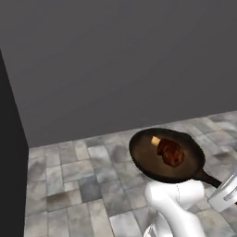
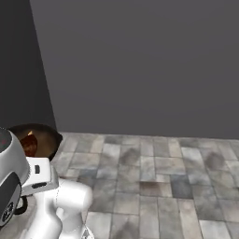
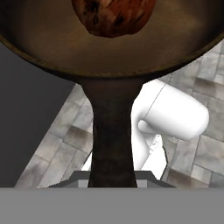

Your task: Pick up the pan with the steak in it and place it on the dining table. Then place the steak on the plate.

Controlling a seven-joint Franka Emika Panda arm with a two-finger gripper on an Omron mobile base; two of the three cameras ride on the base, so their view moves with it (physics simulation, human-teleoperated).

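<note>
The dark round pan (image 1: pixel 152 159) hangs in the air above the tiled floor, held level. In it lies the reddish-brown steak (image 1: pixel 170 153), with a tiny yellowish bit (image 1: pixel 155 140) beside it. My gripper (image 1: pixel 225 192) is shut on the end of the pan's long black handle (image 1: pixel 208 178). Looking along the hand, the handle (image 3: pixel 112 131) runs from my gripper (image 3: pixel 112 178) up to the pan (image 3: pixel 52 39) and the steak (image 3: pixel 111 17). From the right base, the pan (image 2: pixel 44 135) and steak (image 2: pixel 29 144) peek out behind my arm. The dining table and the plate are out of view.
A plain grey wall (image 1: pixel 120 60) stands ahead, with grey stone floor tiles (image 2: pixel 154 177) below it. A tall dark panel (image 1: pixel 9 152) rises at the left. My own white arm link (image 1: pixel 173 201) sits under the pan.
</note>
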